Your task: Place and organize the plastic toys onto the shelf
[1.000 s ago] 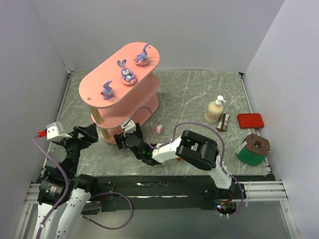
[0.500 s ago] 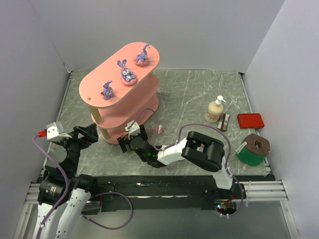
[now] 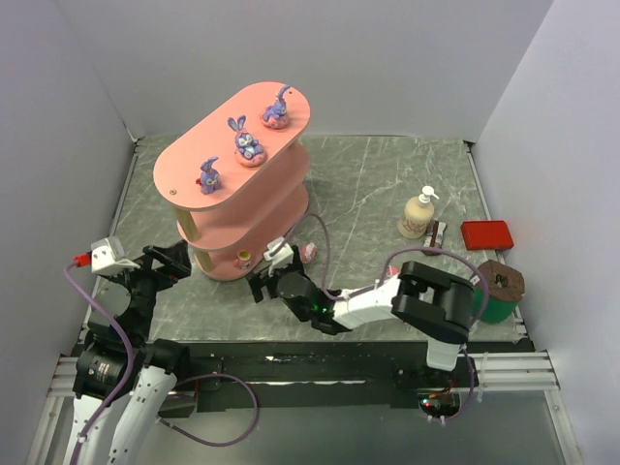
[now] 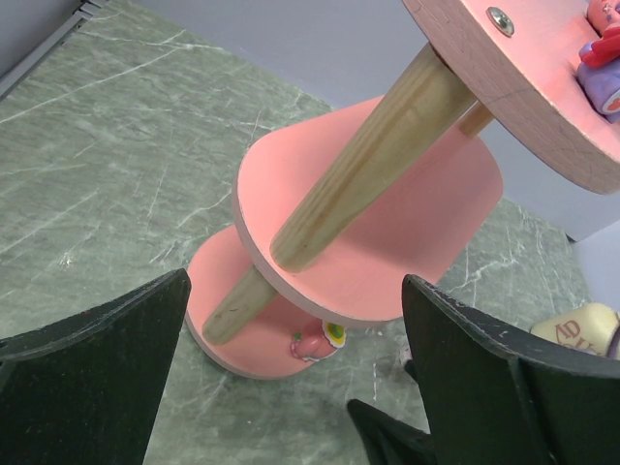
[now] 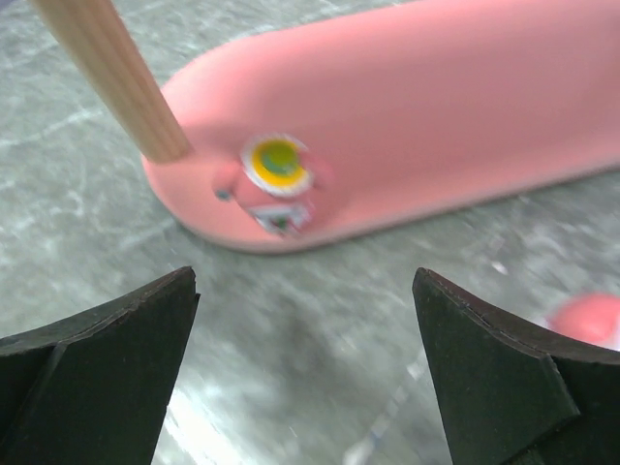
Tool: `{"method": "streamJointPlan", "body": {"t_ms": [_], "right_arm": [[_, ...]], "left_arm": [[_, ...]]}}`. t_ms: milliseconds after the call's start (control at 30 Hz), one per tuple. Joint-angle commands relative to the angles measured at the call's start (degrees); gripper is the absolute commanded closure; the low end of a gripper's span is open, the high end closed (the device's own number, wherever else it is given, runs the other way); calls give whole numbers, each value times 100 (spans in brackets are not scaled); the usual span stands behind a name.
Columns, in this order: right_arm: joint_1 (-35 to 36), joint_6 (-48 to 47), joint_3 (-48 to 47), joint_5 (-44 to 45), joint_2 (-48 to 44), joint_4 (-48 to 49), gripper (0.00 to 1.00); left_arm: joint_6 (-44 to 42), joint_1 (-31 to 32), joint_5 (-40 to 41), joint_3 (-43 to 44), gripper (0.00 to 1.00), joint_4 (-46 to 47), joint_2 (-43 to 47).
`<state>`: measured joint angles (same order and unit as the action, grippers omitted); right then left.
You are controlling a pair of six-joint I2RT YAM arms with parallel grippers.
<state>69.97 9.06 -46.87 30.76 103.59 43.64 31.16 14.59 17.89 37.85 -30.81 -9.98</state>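
One small pink-and-yellow toy stood on the bottom board of the shelf near its front edge. Three purple bunnies sat on the top board and a pink toy lay on the desk just right of the shelf's foot, so fetching that loose one seemed the step in hand, calling for a short swing right and a careful pinch. The right fingers hung low just before the bottom board, spread wide and empty, arm stretched flat toward the shelf; the left fingers, likewise spread and empty, hovered left of it.
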Motion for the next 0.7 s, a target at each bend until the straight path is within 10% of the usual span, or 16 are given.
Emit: {"method": "streamJointPlan", "body": {"t_ms": [0, 433, 667], "right_arm": [[-71, -62, 519, 421, -673, 84, 3], [-924, 438, 1891, 563, -1183, 785, 19], [-1741, 869, 2937, -1036, -1052, 2570, 25]], "left_arm": [[22, -18, 48, 39, 4, 75, 22], [31, -18, 48, 39, 4, 75, 5], [31, -18, 39, 39, 4, 75, -39]]}}
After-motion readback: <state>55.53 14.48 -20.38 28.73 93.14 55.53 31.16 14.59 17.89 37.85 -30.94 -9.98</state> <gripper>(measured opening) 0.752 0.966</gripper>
